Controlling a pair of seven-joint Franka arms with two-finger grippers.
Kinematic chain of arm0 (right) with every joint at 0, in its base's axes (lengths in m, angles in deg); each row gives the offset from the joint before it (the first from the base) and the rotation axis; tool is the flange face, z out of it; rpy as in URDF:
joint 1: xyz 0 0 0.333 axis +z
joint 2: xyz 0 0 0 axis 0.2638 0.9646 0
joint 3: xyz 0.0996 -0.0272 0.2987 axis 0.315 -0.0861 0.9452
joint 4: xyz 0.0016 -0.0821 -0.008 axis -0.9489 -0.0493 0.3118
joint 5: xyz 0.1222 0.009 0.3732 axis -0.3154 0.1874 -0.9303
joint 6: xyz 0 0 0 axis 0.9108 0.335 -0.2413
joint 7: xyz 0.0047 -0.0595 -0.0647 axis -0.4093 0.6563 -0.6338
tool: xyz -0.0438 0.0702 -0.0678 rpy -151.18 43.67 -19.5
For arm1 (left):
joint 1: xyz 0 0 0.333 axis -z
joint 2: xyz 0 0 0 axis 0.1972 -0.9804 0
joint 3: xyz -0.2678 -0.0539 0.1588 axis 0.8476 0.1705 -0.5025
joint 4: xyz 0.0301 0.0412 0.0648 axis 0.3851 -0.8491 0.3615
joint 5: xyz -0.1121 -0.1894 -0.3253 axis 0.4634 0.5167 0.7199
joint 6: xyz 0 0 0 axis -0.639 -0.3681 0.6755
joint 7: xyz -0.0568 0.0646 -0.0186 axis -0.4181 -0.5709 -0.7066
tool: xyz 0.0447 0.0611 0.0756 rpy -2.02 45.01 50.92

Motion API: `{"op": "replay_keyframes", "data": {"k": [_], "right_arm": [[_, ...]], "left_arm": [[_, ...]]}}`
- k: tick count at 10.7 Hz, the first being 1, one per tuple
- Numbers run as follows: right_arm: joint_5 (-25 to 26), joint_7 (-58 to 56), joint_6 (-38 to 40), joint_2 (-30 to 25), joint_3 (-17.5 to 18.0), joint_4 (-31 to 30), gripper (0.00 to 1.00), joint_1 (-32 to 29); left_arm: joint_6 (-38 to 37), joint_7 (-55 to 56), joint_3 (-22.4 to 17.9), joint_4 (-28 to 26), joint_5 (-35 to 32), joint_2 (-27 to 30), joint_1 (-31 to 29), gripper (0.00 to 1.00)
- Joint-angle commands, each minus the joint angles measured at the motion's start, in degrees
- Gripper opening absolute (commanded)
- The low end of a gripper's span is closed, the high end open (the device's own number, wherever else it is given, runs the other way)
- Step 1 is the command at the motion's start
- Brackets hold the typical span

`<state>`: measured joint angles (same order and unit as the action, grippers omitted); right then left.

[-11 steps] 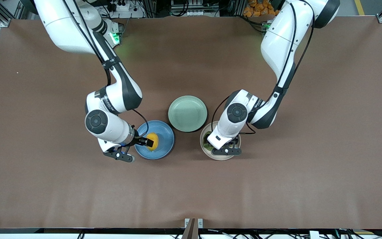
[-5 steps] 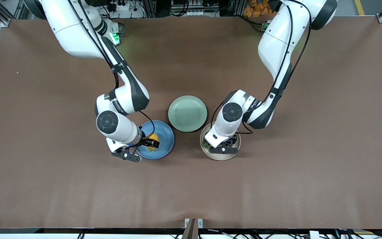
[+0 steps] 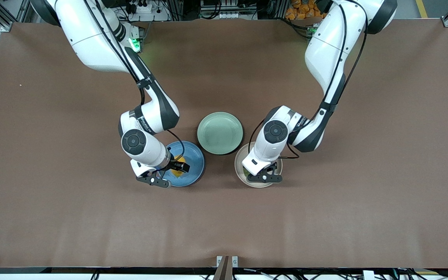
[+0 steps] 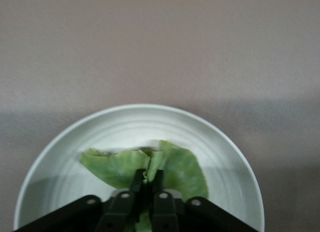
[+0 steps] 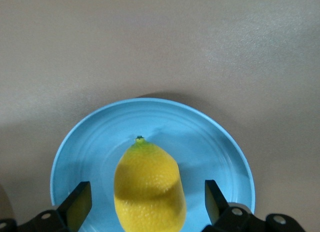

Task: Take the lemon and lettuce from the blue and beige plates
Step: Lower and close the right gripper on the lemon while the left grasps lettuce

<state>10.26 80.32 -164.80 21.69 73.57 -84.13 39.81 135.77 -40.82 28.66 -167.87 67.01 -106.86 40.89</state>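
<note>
A yellow lemon [image 5: 147,184] lies on the blue plate [image 5: 90,142]; in the front view it [image 3: 178,171] shows partly under the right hand on that plate [image 3: 195,155]. My right gripper [image 5: 145,199] is open, its fingers [image 5: 80,202] apart on either side of the lemon without touching it. A green lettuce leaf [image 4: 180,167] lies on the beige plate [image 4: 65,142], which also shows in the front view [image 3: 240,155]. My left gripper [image 4: 148,179] is shut on a fold of the lettuce, low over the plate.
An empty pale green plate [image 3: 220,132] sits between the two arms, farther from the front camera than the blue and beige plates. Brown table surface [image 3: 325,217] lies all around.
The right arm has shifted slightly toward the table's middle, lowering its gripper over the lemon. The left gripper has stayed over the beige plate, shifting only slightly.
</note>
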Motion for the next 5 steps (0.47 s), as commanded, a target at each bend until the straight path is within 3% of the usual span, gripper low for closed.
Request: {"op": "replay_keyframes", "data": {"k": [1,5], "right_arm": [[1.44,1.57,-2.00,0.99,-0.45,-0.53,1.00,1.14],[2.23,2.18,-3.23,2.40,-0.63,-0.62,1.00,1.94]], "left_arm": [[-4.34,1.38,-0.24,-0.54,-1.79,2.37,-0.43,0.00],[-10.67,-0.54,-0.07,-0.45,-1.79,6.05,-2.44,0.00]]}}
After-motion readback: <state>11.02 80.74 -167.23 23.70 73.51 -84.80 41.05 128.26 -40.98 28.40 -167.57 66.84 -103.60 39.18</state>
